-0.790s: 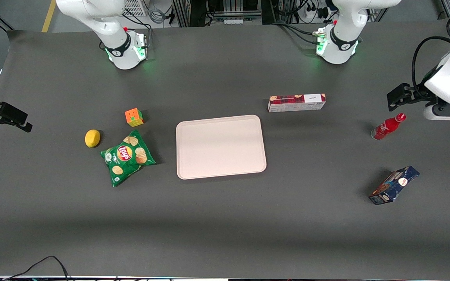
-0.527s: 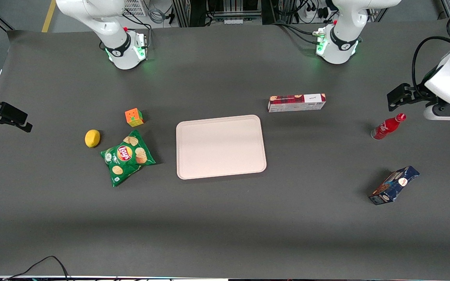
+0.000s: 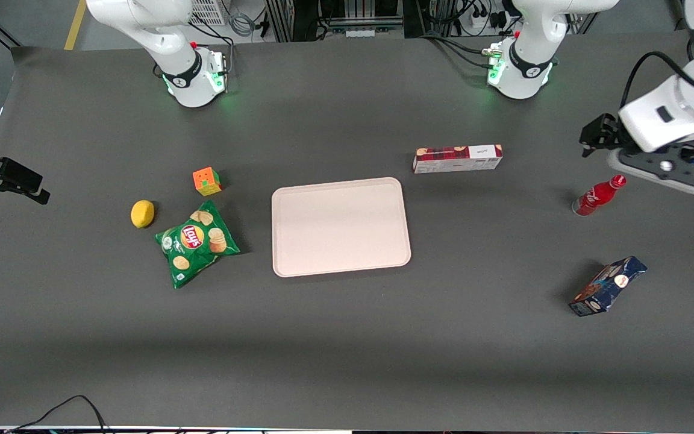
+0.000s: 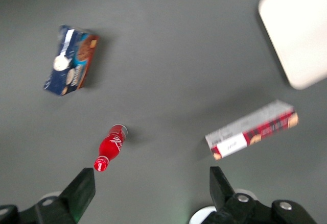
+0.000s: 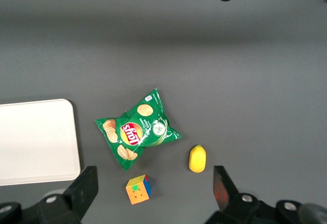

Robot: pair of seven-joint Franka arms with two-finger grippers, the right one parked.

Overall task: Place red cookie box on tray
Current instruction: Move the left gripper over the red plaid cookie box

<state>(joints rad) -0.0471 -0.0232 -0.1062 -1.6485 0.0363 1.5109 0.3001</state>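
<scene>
Matte dark grey table (image 3: 347, 337) all round, with cable clutter and racks along its edge farthest from the front camera, and the gripper (image 4: 152, 193) hangs up in the air at the working arm's end, fingers (image 4: 82, 189) spread wide with nothing in them. Glossy red soda bottle (image 4: 110, 147) lies roughly under the jaws, the slim tartan cardboard red cookie box (image 3: 458, 158) sits flat well off to their side, not on the smooth, rounded-corner cream tray (image 3: 341, 226) just past it. Dark blue snack box (image 3: 607, 286) lies farther out.
</scene>
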